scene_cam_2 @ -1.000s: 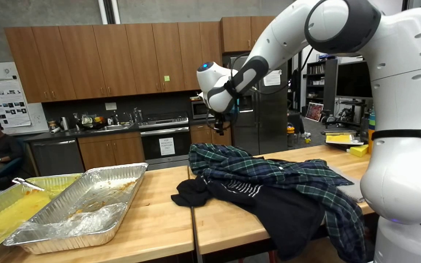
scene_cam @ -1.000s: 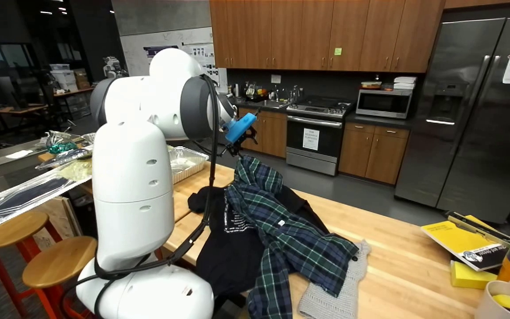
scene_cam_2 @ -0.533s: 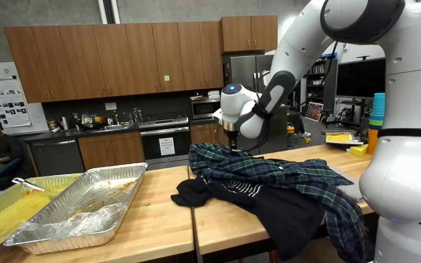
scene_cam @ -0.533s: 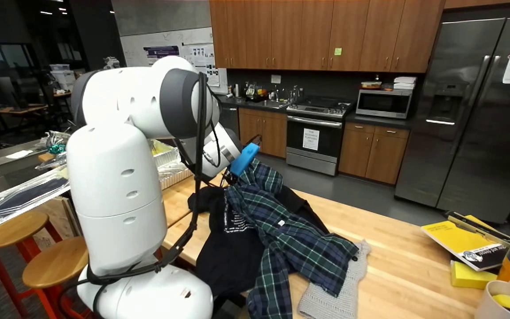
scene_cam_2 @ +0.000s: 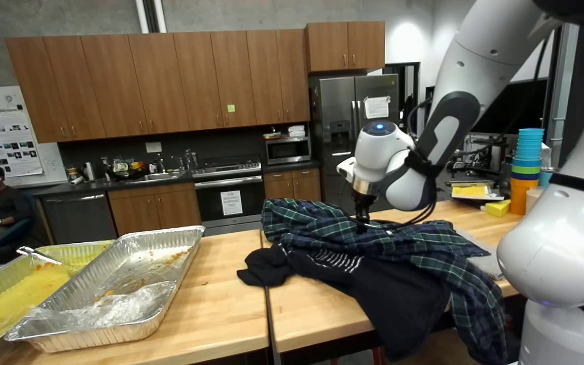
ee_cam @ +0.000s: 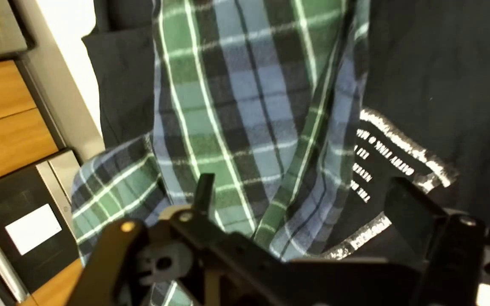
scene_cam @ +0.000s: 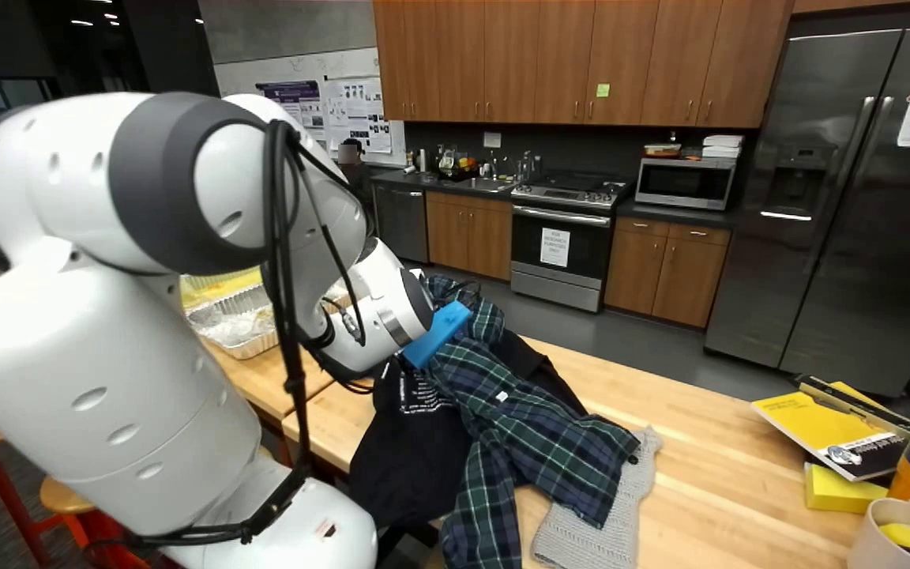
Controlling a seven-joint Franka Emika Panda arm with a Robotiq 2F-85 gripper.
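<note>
Gripper [ee_cam: 301, 180]: I have it spread wide, with its two fingers [ee_cam: 408, 208] far apart. It points down at the shirt [ee_cam: 236, 106], but I can't tell if they touch.
Gap: through my wrist view I see a folded bit of the shirt between the fingers, green and blue with white lines.
Shirt: it lies rumpled on the desk [scene_cam: 708, 427], over a black top [scene_cam_2: 388, 299]. One end makes a bump, and a part hangs down over the desk's edge.
Black top: I see white words on it, and it hangs over that same edge.
Grey cloth [scene_cam: 630, 506]: it is on the desk, partly under the shirt.
Arm [scene_cam: 131, 348]: white and grey, it leans over the desk. A blue block [scene_cam: 437, 333] near its end hides most of the gripper from me in an exterior view.
Tray [scene_cam_2: 99, 335]: silver, with crinkled wrap [scene_cam_2: 130, 306] in it, on the part of the desk past the seam.
Desk end: a yellow and black book [scene_cam: 830, 433] is right by a yellow block [scene_cam: 842, 490], near a tall stack of cups [scene_cam_2: 529, 152], blue on top and orange at the bottom.
Far off: I see a stove [scene_cam: 591, 249], a fridge [scene_cam: 842, 205] and brown cupboards [scene_cam: 565, 63], and a person [scene_cam_2: 0, 205] sitting, face blurred.
</note>
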